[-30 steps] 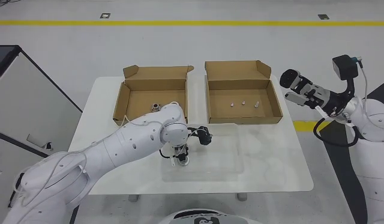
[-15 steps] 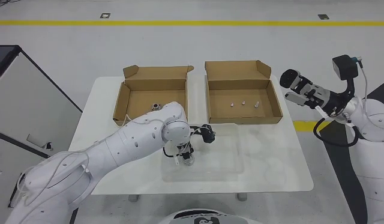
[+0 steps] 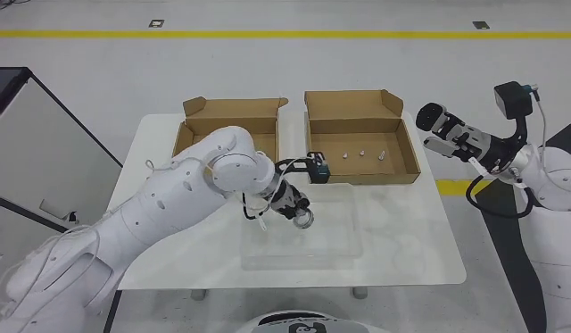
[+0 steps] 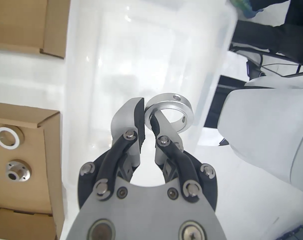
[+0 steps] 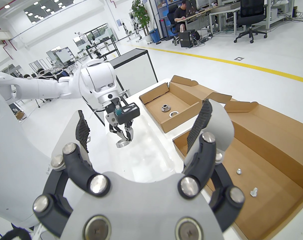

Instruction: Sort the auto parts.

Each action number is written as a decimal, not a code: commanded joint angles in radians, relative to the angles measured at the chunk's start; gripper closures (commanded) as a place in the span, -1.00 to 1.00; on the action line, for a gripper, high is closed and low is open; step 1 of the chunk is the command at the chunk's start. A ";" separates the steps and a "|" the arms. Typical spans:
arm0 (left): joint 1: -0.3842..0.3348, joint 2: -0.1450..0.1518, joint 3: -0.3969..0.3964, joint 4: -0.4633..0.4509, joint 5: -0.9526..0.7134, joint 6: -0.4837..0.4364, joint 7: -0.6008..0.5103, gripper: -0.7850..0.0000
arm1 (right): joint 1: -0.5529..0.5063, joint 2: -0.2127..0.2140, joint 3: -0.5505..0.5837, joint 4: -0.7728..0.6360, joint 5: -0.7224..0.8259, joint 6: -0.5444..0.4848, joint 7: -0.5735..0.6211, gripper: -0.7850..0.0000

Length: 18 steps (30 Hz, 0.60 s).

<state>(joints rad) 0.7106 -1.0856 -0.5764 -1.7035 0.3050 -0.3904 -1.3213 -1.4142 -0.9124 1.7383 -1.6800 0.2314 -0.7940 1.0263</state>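
The left tool [image 4: 147,116], pinching the ring [image 4: 166,100] by its wall, has raised it above the bin [image 3: 343,244] at frame centre, likely bound for the upper-left box [image 3: 232,110]; the right tool [image 5: 144,107] gapes wide.

- left arm [image 3: 178,208]: glossy white rounded shells, small dark dots, thin white cable near wrist
- right arm [image 3: 542,172]: white, black block at upper right
- left gripper [image 4: 147,119]: silver plate, black links, round screws, black pads
- right gripper [image 5: 144,112]: same build, ribbed pads

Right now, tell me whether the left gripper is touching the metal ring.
Touching. Left wrist view: the left gripper pinches the wall of the metal ring between its jaws.
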 commanded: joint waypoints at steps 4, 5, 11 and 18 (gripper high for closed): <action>0.055 0.031 -0.105 -0.081 -0.049 -0.057 0.099 1.00 | 0.000 0.000 0.000 0.000 0.000 0.000 0.000 -1.00; 0.067 0.035 -0.125 -0.088 -0.062 -0.072 0.127 1.00 | 0.000 0.000 0.000 0.000 0.000 0.000 0.000 -1.00; 0.147 0.060 -0.242 -0.118 -0.106 -0.205 0.313 1.00 | 0.000 0.000 0.000 0.000 0.000 0.000 0.000 -1.00; 0.256 0.079 -0.352 -0.140 -0.187 -0.467 0.539 1.00 | 0.000 0.000 0.000 0.000 0.000 0.000 0.000 -1.00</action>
<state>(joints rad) 0.9526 -1.0082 -0.9140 -1.8415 0.1360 -0.8041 -0.8201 -1.4142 -0.9124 1.7383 -1.6800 0.2314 -0.7940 1.0263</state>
